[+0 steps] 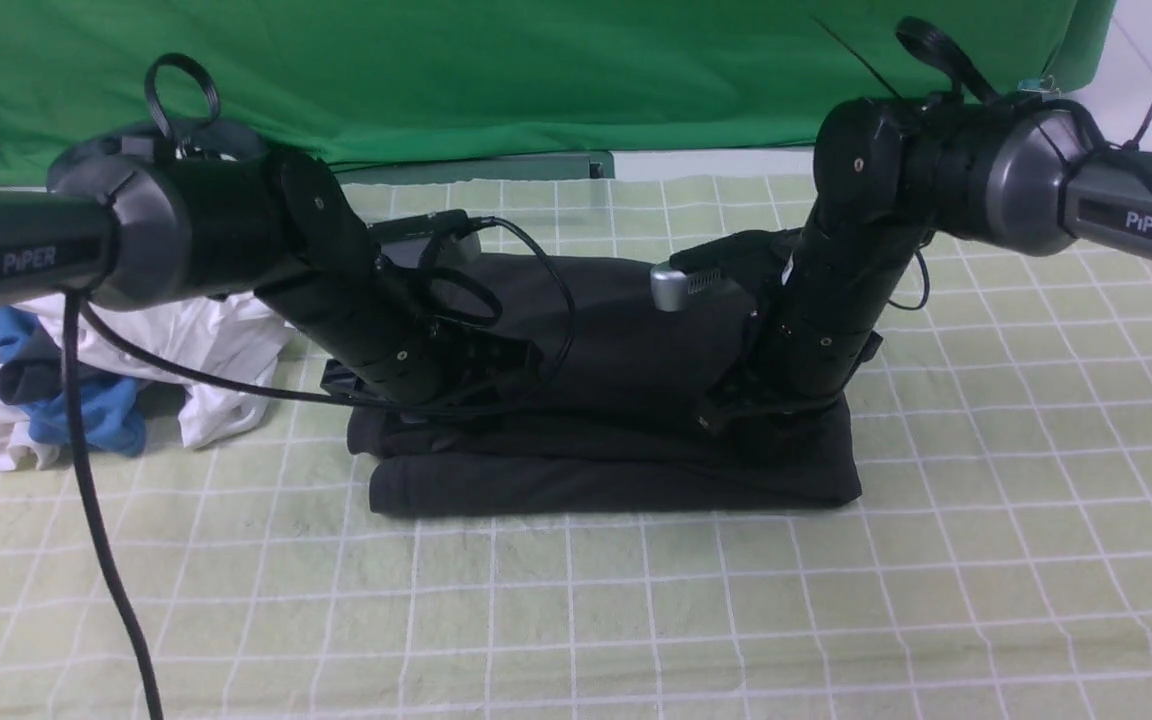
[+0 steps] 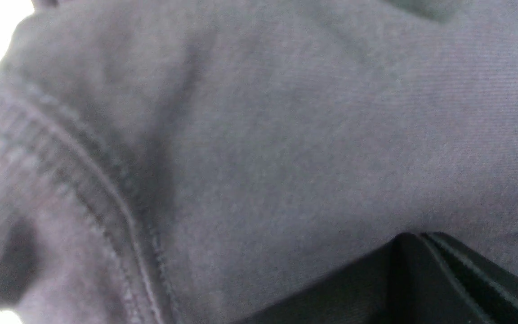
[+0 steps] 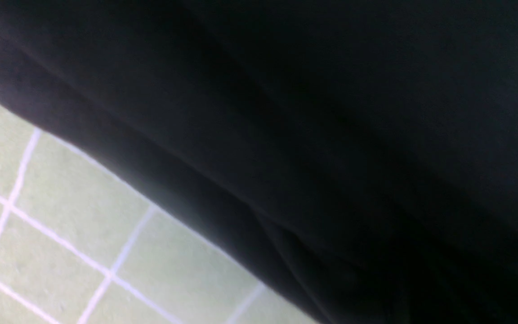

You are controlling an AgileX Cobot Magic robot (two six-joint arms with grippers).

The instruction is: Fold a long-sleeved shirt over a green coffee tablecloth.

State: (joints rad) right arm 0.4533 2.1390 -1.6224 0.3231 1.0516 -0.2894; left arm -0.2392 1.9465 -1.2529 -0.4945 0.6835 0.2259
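I have the shirt [image 1: 616, 440] lying on the tablecloth [image 1: 986, 480], a little past the middle of what I can see in the front view, already doubled into a thick band that runs nine to three. Both arms are down on it. My left gripper [image 1: 481, 375] sits at the band's nine o'clock end and my right gripper [image 1: 736, 410] toward its three o'clock end.

My left fingertips show over the cloth; the fabric swallows the right ones. Both jaws are together, and from how deep the right one sits I judge it is clamped on shirt cloth, the left shut on nothing. The left wrist camera is filled with grey knit and a stitched seam, the hem or a cuff, I cannot tell which. The right wrist camera shows the shirt's dark edge lying on the grid.

A loose pile of clothes [image 1: 96, 380] sits at nine o'clock, near the left arm [image 1: 236, 240] but apart from the shirt. I judge the folding is all but done.
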